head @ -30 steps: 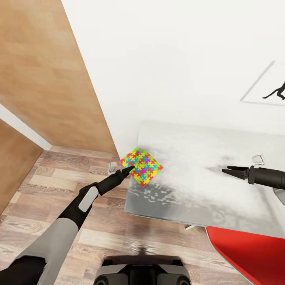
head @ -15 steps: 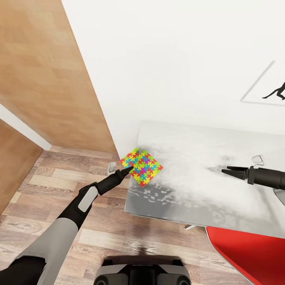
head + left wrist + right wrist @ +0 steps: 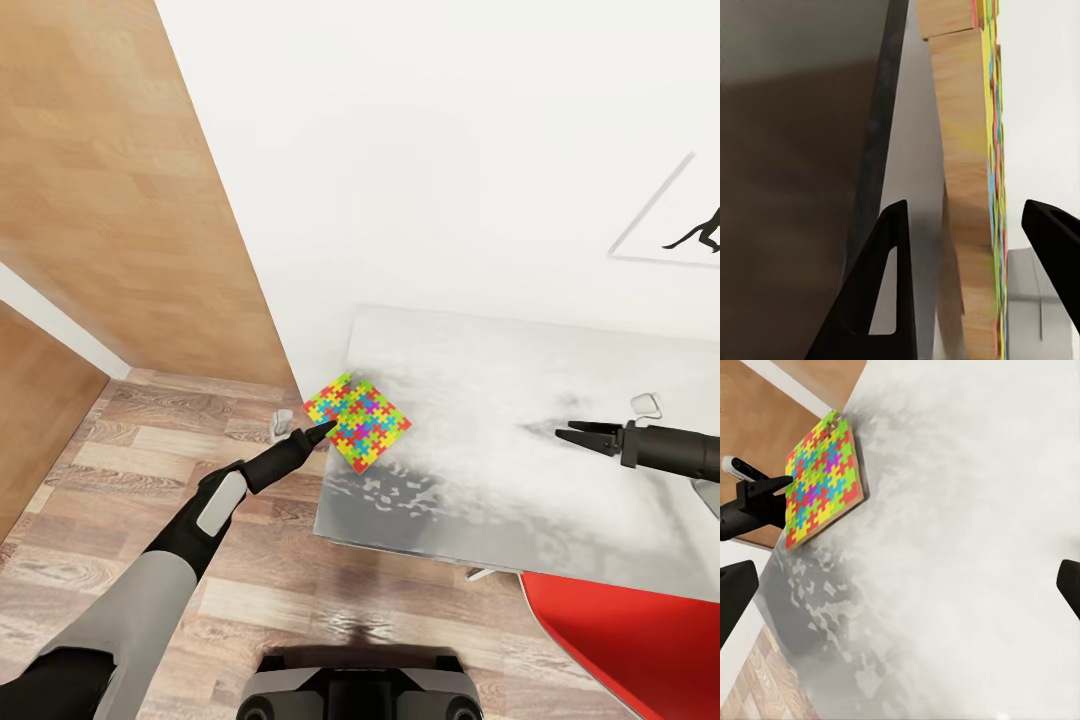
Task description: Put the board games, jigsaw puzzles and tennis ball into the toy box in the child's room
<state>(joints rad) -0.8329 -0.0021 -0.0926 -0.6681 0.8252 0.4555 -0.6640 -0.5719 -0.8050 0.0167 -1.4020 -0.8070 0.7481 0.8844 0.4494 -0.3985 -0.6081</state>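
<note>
One jigsaw puzzle (image 3: 358, 420), a flat sheet of yellow, pink, blue and green pieces, sits on the left corner of the pale grey table (image 3: 500, 480), slightly over its edge. My left gripper (image 3: 325, 429) is at the puzzle's near-left edge. In the left wrist view this gripper (image 3: 966, 211) is open, its fingers (image 3: 891, 277) on either side of the puzzle's wooden edge (image 3: 964, 187). My right gripper (image 3: 565, 433) hovers over the middle of the table, open, well to the right of the puzzle (image 3: 821, 484). The toy box is out of view.
A red-seated chair (image 3: 640, 640) stands at the table's near-right edge. The white wall behind the table carries a black silhouette picture (image 3: 690, 232). A small pale object (image 3: 648, 404) beyond my right gripper is part of the arm. Wood-plank floor (image 3: 120, 470) lies to the left.
My right gripper has edged slightly left over the table. The left arm and the puzzle have stayed where they were.
</note>
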